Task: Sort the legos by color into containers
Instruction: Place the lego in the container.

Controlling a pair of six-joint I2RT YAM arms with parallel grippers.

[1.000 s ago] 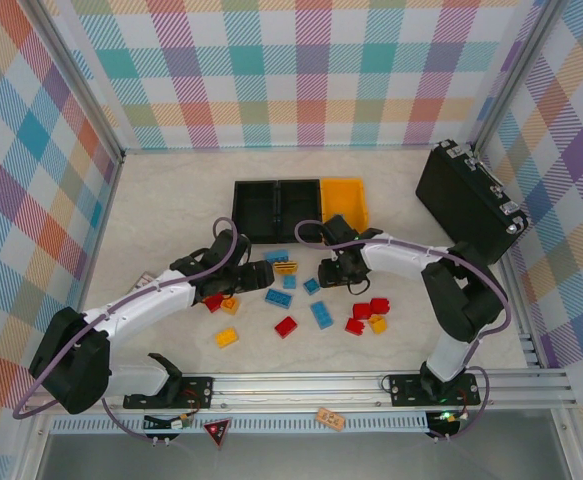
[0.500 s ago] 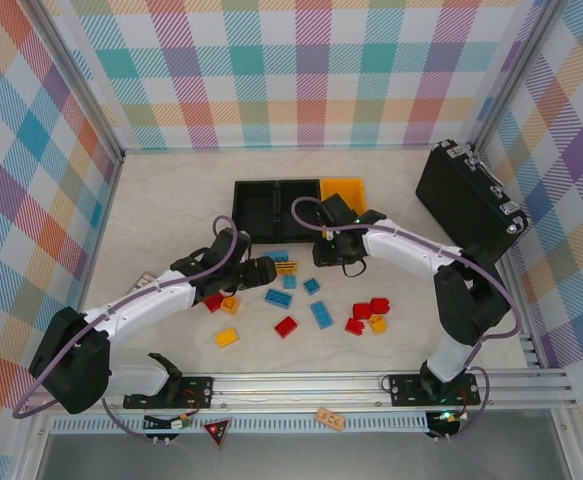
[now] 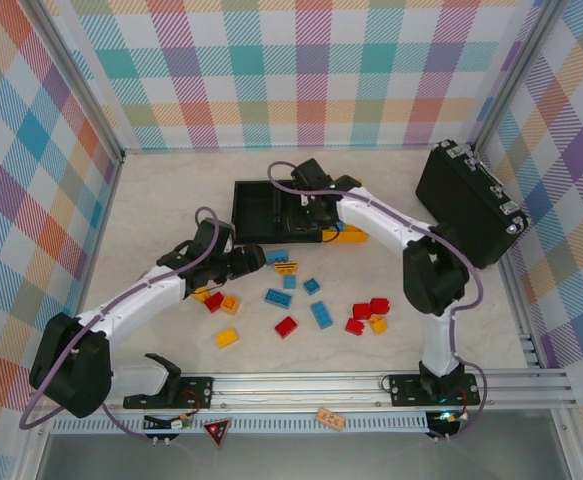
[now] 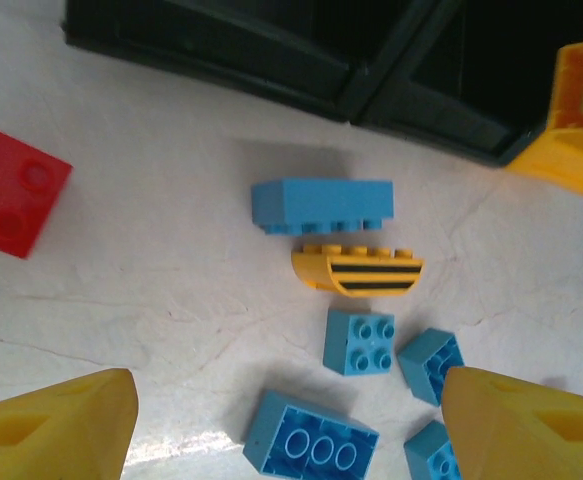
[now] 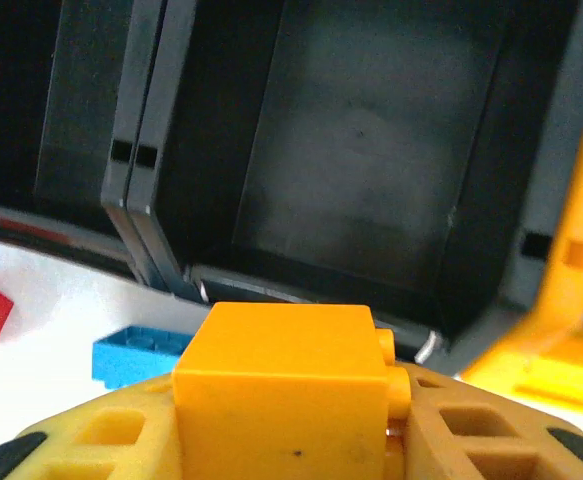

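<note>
My right gripper (image 3: 312, 214) is shut on a yellow-orange lego (image 5: 286, 385), which hangs over the near rim of the middle black container (image 5: 371, 170). The yellow-orange container (image 5: 569, 300) is just to its right, and the left black container (image 3: 254, 205) is beside the middle one. My left gripper (image 4: 289, 405) stands open and low over loose legos. Below it lie a blue brick (image 4: 321, 205), a striped yellow brick (image 4: 359, 272) and a blue square brick (image 4: 359, 341). Red legos (image 3: 369, 310), further blue ones (image 3: 321, 314) and a yellow one (image 3: 227, 337) are scattered nearer the front.
A large black hard case (image 3: 471, 200) stands at the right wall. A pale-orange tag (image 3: 331, 418) lies on the front rail. The checked walls close in the table on three sides, and bare tabletop lies at the far left.
My right gripper has carried the yellow-orange lego from the pile back to the containers. My left arm has shifted slightly to the left and stays open.
</note>
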